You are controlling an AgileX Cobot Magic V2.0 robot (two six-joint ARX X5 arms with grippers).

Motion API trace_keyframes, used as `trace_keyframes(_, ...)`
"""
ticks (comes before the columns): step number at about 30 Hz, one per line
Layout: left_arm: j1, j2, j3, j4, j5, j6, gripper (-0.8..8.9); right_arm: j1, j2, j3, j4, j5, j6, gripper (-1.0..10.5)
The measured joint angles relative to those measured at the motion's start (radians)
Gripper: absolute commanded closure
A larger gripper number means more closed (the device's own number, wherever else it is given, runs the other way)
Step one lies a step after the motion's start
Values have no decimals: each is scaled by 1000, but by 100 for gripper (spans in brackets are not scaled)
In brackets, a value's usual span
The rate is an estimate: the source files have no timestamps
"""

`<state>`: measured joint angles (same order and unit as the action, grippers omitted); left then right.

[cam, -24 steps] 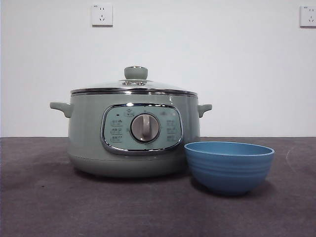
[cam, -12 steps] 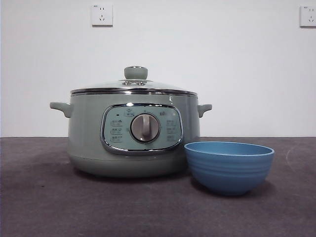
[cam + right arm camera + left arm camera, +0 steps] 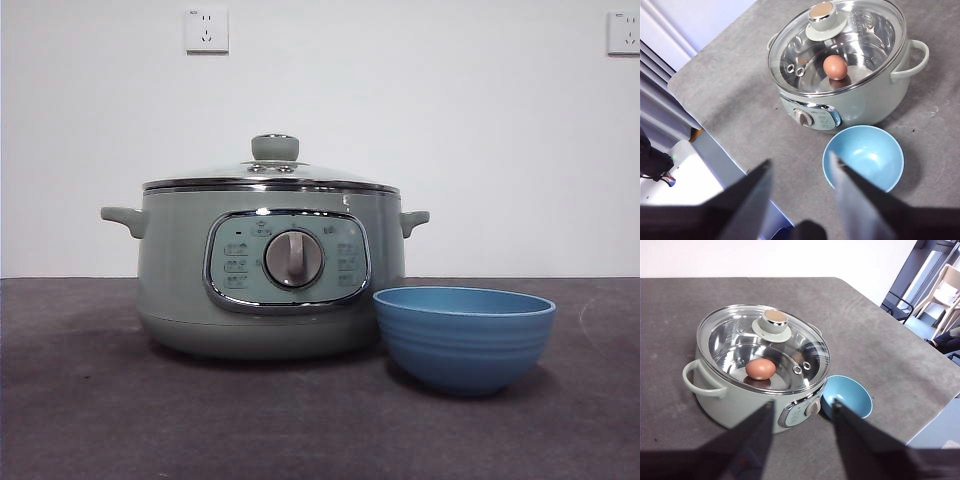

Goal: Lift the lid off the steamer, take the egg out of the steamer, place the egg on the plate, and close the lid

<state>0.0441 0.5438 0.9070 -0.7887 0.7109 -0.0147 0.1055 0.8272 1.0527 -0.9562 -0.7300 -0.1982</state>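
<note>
- The dark grey table (image 3: 90,420) carries everything, with a white wall and two wall sockets (image 3: 206,30) behind it.
- The large round pale sage-green steamer (image 3: 180,290) stands upright, its grey dial (image 3: 294,259) facing forward.
- The shallow domed glass lid (image 3: 790,352) with its chrome rim and pale-green knob (image 3: 774,320) sits closed on the pot, covering the egg.
- The round blue ridged plate (image 3: 464,338), bowl-shaped and holding nothing, stands just beside the pot's front.
- The small brown oval egg (image 3: 760,368) lies inside the pot, seen through the glass.
- The left gripper (image 3: 802,415) and right gripper (image 3: 800,172) both hover high over the table, jaws spread, gripping nothing.
</note>
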Motion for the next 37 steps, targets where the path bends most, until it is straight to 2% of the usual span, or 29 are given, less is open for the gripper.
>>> trace_keyframes(9, -5, 87, 42, 79, 3, -4, 250, 0, 0, 0, 0, 0, 1, 376)
trace_keyframes(16, -110, 286, 145, 204, -14, -5, 250, 0, 0, 0, 0, 1, 4, 376)
trace_keyframes(24, -329, 535, 276, 313, -245, 23, 251, 0, 2, 0, 1, 2, 4, 379)
trace_keyframes(28, -405, 673, 329, 378, -340, 48, 251, 0, 10, 0, 2, 3, 4, 379)
trace_keyframes(37, -476, 906, 348, 531, -441, 67, 251, 0, 12, 0, 3, 4, 4, 379)
